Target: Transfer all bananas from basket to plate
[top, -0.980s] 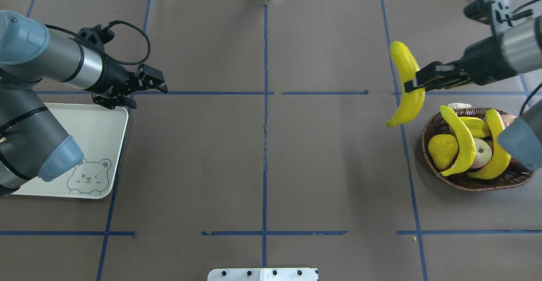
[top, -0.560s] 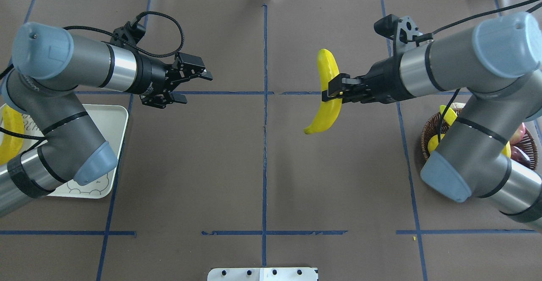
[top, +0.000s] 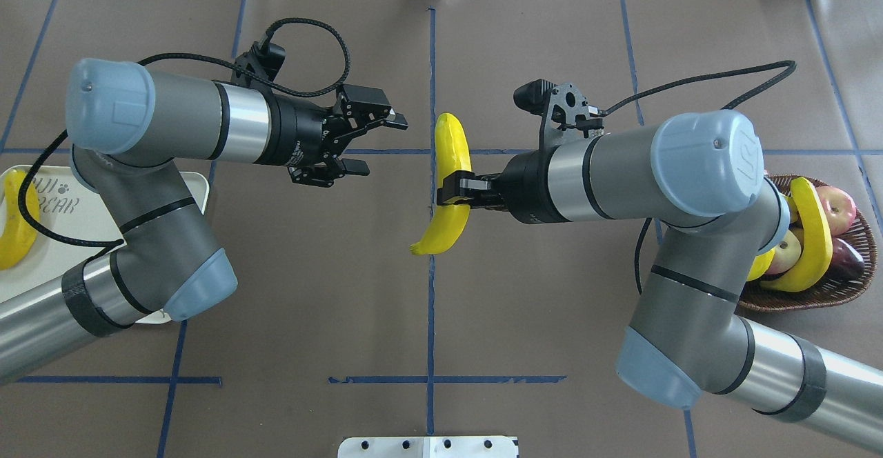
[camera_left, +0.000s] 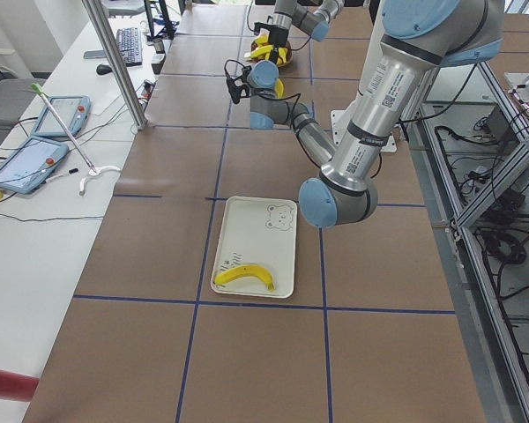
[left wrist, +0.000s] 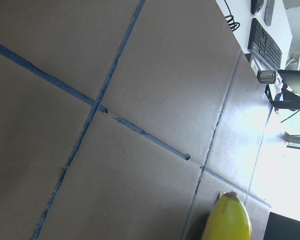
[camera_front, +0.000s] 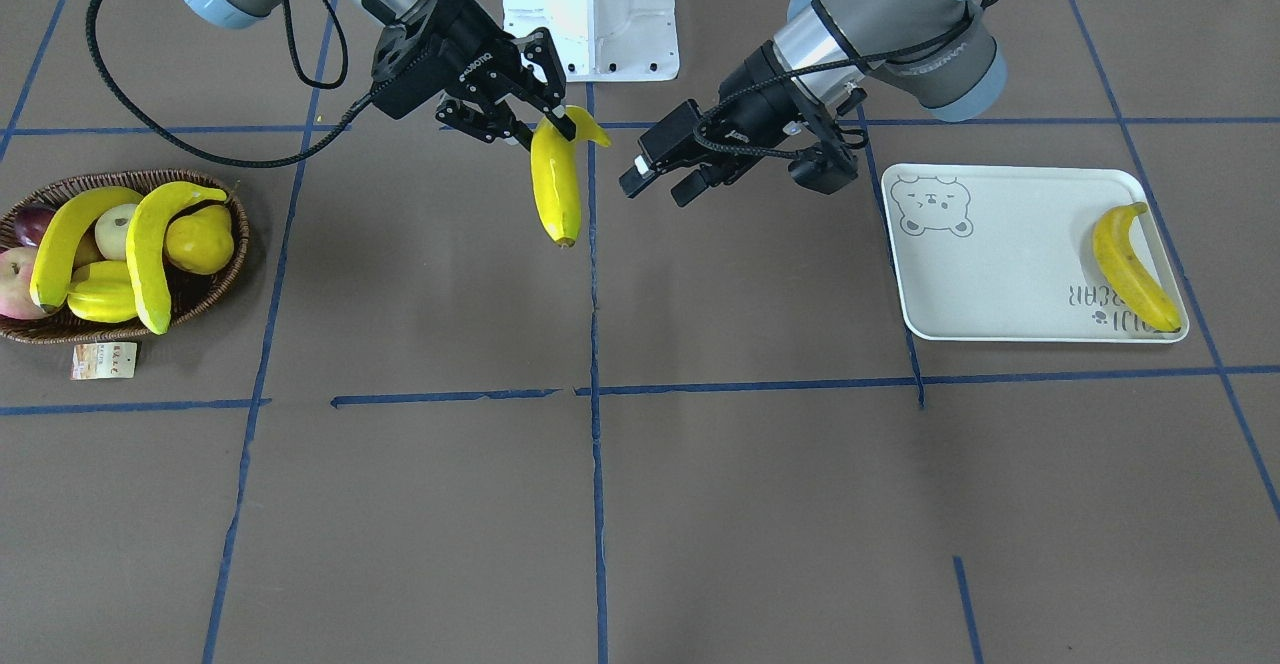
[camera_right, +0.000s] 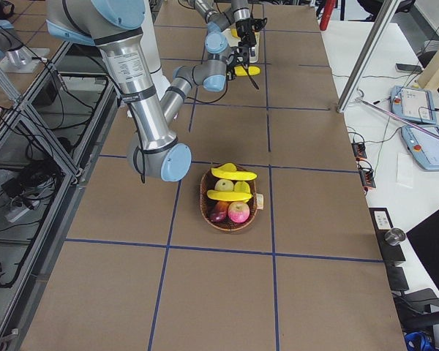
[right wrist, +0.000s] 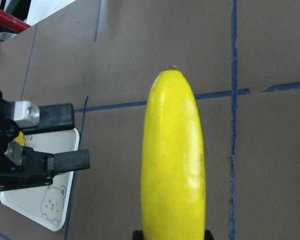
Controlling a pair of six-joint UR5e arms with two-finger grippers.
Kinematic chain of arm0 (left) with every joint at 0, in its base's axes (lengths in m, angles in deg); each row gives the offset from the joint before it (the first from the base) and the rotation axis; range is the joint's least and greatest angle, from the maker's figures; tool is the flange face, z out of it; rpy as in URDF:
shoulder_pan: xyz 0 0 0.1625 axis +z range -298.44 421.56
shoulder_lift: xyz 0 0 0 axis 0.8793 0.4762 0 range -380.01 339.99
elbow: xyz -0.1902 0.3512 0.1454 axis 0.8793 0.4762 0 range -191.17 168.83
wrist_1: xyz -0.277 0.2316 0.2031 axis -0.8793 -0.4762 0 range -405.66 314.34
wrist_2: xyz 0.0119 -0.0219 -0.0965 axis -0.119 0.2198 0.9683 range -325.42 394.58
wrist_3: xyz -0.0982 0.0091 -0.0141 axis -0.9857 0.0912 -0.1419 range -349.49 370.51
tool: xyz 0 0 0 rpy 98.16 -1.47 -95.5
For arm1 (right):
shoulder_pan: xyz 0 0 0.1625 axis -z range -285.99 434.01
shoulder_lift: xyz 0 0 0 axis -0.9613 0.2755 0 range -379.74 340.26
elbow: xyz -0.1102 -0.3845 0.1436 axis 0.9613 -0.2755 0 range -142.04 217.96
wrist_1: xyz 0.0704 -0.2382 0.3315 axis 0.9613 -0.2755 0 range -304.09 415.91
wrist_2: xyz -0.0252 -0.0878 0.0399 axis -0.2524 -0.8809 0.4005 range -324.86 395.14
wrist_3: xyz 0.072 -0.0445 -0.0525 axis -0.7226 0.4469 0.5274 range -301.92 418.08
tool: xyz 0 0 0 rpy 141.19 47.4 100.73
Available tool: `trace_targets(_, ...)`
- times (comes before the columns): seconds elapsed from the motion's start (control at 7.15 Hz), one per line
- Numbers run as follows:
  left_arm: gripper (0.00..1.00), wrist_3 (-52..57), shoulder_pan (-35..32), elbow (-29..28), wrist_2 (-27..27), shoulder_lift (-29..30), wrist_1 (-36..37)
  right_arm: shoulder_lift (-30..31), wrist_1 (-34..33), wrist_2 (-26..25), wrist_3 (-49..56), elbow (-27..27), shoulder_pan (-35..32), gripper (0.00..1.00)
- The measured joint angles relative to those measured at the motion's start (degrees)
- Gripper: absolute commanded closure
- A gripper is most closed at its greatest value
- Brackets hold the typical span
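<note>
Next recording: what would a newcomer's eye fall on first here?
The right pincer holds a banana in mid-air over the table's centre line, and the open left pincer faces it close by. A second banana lies on the plate on the robot's left. Two more bananas sit among other fruit in the basket on its right.

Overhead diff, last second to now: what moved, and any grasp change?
The right gripper, shut on the held banana throughout, carried it from beside the basket to the table's centre line. The left gripper, open throughout, swung from by the plate toward the centre to meet it. Nothing was taken or released. Unchanged: the banana on the plate and the two basket bananas.
</note>
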Motion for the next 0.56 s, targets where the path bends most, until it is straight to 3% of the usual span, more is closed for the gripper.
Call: trace_targets(0.56,0.02,-1.4,3.9,-1.4,-3.4,3.0,0.0,-0.3,-0.1,-0.5,-0.1,1.1,1.1,0.99)
